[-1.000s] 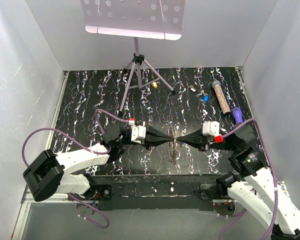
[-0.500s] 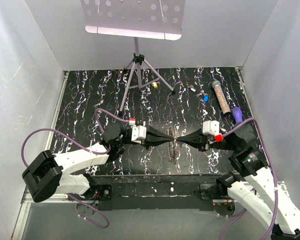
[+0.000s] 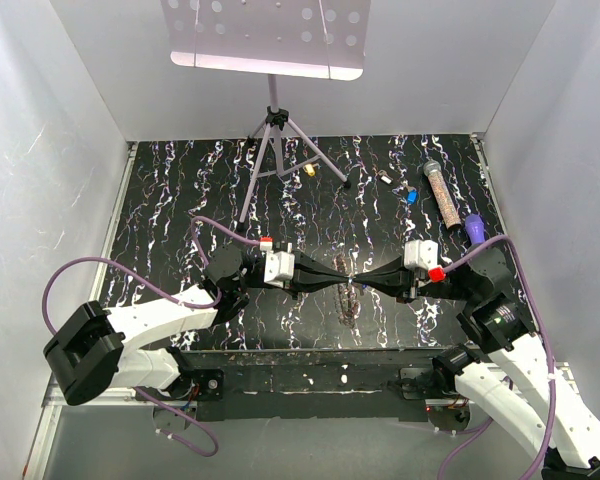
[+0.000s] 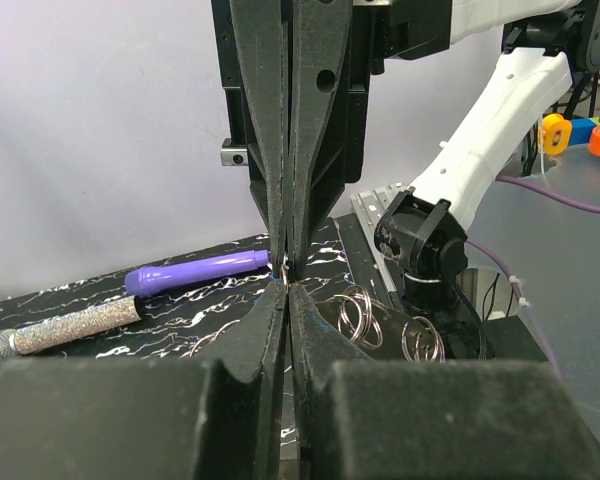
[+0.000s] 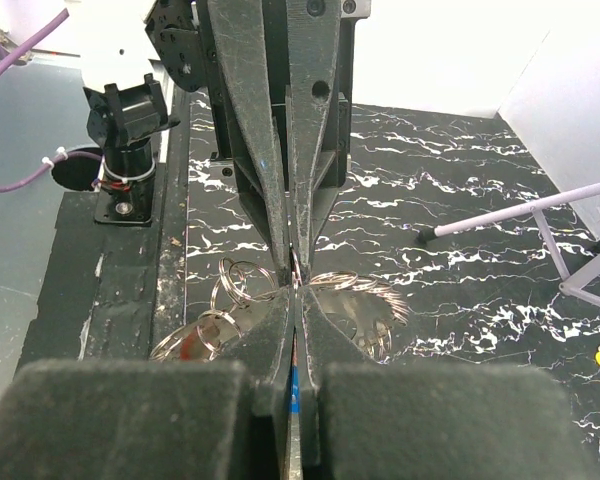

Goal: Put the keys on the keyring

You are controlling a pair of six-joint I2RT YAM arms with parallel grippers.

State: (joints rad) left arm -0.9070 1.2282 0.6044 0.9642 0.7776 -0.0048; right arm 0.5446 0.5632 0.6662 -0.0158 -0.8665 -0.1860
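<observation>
Near table front edge, wire coil

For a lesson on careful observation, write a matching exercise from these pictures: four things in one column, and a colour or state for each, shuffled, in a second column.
Column A
1. pen
2. tube
3. left gripper
4. wire coil

Column B
a. glittery
b. coppery metal loops lying near the table's front edge
c. purple
d. shut, tip to tip with the other gripper

Pairs: 1-c, 2-a, 3-d, 4-b
</observation>
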